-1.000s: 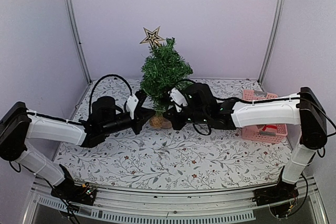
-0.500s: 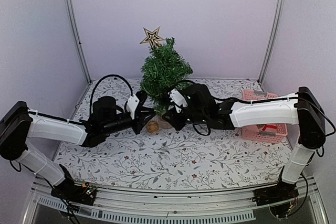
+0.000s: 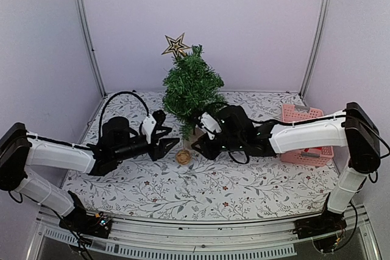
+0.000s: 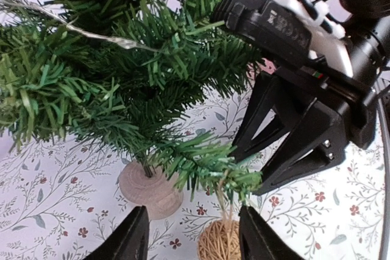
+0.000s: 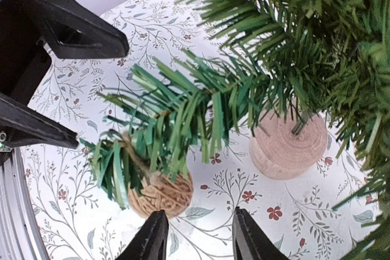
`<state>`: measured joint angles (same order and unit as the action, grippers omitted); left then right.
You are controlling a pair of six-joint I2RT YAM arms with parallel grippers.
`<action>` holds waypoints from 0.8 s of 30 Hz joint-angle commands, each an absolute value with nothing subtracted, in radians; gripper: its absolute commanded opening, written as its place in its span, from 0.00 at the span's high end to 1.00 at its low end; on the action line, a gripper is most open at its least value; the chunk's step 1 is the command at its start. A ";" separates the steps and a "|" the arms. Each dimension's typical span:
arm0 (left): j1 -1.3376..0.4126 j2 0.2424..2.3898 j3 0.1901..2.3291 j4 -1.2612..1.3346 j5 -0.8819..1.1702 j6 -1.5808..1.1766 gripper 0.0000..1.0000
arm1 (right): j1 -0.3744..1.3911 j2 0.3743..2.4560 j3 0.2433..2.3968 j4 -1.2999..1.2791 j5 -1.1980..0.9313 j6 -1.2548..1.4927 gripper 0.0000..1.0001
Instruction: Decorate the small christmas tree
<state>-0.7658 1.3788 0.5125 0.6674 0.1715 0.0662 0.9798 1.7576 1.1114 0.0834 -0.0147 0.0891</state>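
The small christmas tree (image 3: 191, 86) stands at the back middle of the table with a gold star (image 3: 176, 45) at its top. A woven twine ball (image 3: 182, 156) hangs by a loop from the tip of a low branch (image 5: 183, 114), just above the cloth. My left gripper (image 3: 170, 144) is open just left of the ball, nothing between its fingers (image 4: 131, 235). My right gripper (image 3: 197, 144) is open just right of it, also holding nothing. The ball (image 4: 220, 243) and the wooden base (image 4: 149, 190) show in the left wrist view, and the ball (image 5: 161, 194) again in the right wrist view.
A pink basket (image 3: 308, 141) with small items sits at the right. A thin silver wire strand (image 4: 91, 33) runs through the upper branches. The floral cloth (image 3: 201, 187) covers the table; the two grippers face each other closely under the tree.
Both grippers have opened and drawn back from the low branch. The twine ball, already in view between them before, now hangs free from the branch tip.
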 commanded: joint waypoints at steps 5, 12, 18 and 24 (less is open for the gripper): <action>-0.763 1.254 0.423 0.643 0.090 0.004 0.39 | 0.980 1.658 1.035 0.114 -0.017 0.096 0.52; -0.734 1.172 0.414 0.530 0.003 -0.155 0.17 | 0.977 1.522 0.974 0.074 -0.007 0.151 0.36; -0.674 1.137 0.471 0.383 -0.029 -0.295 0.01 | 0.905 1.369 0.939 -0.051 0.013 0.254 0.26; -0.622 1.210 0.593 0.196 -0.008 -0.393 0.01 | 0.690 1.223 0.939 -0.216 -0.095 0.300 0.21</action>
<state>-0.6575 1.1679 0.5076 0.3515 -0.0086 -0.2970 0.8242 1.3041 0.9447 -0.0677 -0.0422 0.2478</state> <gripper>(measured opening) 0.994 0.779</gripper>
